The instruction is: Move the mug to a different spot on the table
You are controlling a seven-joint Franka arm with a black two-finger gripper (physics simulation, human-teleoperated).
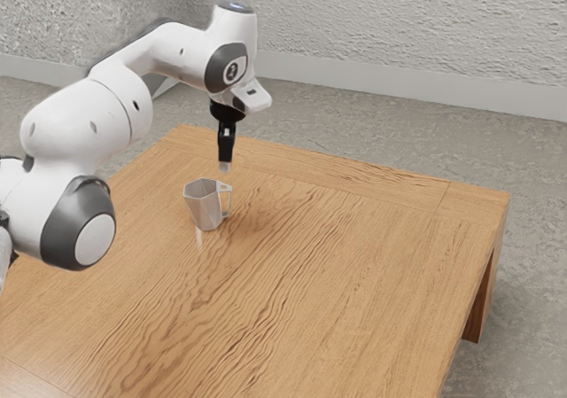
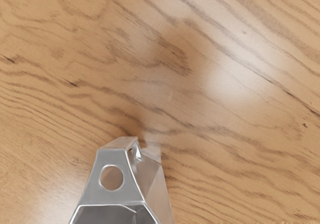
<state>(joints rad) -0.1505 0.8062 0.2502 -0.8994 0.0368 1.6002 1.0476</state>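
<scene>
A faceted silver mug (image 1: 207, 203) stands upright on the wooden table (image 1: 354, 265), toward its back left part in the exterior view. Its handle faces the exterior view's right. My gripper (image 1: 225, 163) hangs pointing straight down just above the mug's rim, on the handle side, and nothing is held in it. Seen edge-on, it forms one narrow dark column with a pale tip. In the wrist view the mug (image 2: 122, 189) lies just under my hand, its handle with a round hole turned toward the bare wood (image 2: 225, 84).
The table's far edge runs close behind the mug, and its right edge (image 1: 496, 238) drops to a grey floor. Wide bare wood lies in front of the mug and toward the exterior view's right. A rough grey wall stands behind.
</scene>
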